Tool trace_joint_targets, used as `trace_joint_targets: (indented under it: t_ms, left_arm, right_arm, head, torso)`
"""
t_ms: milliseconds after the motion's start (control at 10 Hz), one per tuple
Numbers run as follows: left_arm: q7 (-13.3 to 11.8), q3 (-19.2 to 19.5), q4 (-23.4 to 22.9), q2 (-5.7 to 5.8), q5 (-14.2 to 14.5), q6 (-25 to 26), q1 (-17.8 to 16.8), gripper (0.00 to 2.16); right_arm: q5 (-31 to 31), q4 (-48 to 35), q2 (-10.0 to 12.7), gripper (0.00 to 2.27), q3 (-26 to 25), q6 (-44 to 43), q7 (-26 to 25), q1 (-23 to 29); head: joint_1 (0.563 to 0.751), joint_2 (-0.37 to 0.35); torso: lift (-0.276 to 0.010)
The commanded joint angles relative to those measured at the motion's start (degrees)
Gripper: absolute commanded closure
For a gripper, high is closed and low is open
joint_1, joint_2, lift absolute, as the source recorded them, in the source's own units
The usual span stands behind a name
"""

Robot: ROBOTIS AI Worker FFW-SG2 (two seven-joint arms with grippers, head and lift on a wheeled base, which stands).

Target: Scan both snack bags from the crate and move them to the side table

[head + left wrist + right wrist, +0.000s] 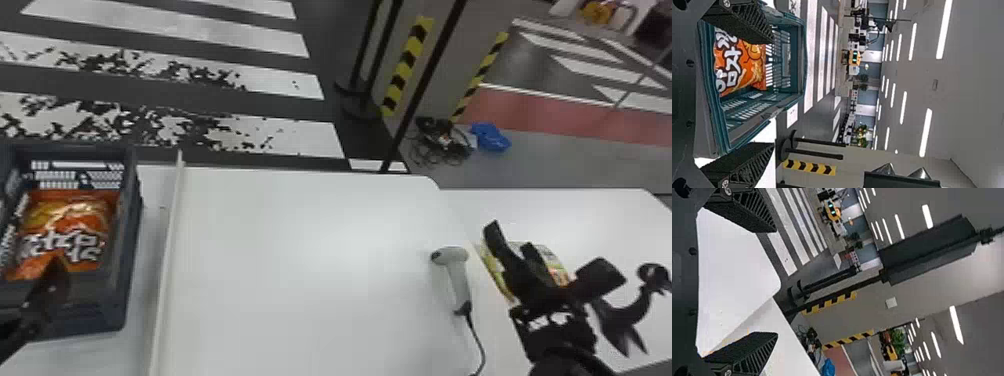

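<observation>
My left gripper (56, 272) hangs at the near end of the crate (131, 250), its fingers spread wide with nothing between them. The orange bag (75, 225) lies in the crate, big white Korean lettering across its front above a smaller orange patch.

I have my right gripper (510, 237) above the side table (610, 215), fingers wide apart too and empty. Beneath it lies the other bag (554, 262), yellow-green with some orange; my arm covers much of it, and its print is too small to make out.

The scanner (457, 275) rests on the main table (300, 250), just beside that bag, its cable trailing toward me.
</observation>
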Motion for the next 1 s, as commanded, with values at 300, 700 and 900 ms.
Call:
trace_joint_targets:
  t_ms: [300, 700, 900]
  left_arm:
    - [0.0, 0.4, 0.0, -0.25, 0.0, -0.6, 0.6, 0.07]
    - [0.1, 0.3, 0.8, -0.52, 0.0, -0.6, 0.3, 0.07]
    - [0.1, 0.3, 1.1, -0.52, 0.0, -0.6, -0.4, 0.07]
  right_arm:
    - [11.5, -15.4, 4.9, 0.05, 16.1, -9.7, -5.9, 9.4]
    - [20.8, -17.4, 7.8, 0.05, 26.7, -22.9, -12.9, 15.8]
    - [23.3, -16.5, 9.9, 0.05, 28.1, -22.9, -14.0, 16.5]
  head:
    - [0.695, -0.266]
    - [0.695, -0.128]
    - [0.695, -0.084]
  torso:
    - [-0.099]
    - [-0.099]
    - [-0.099]
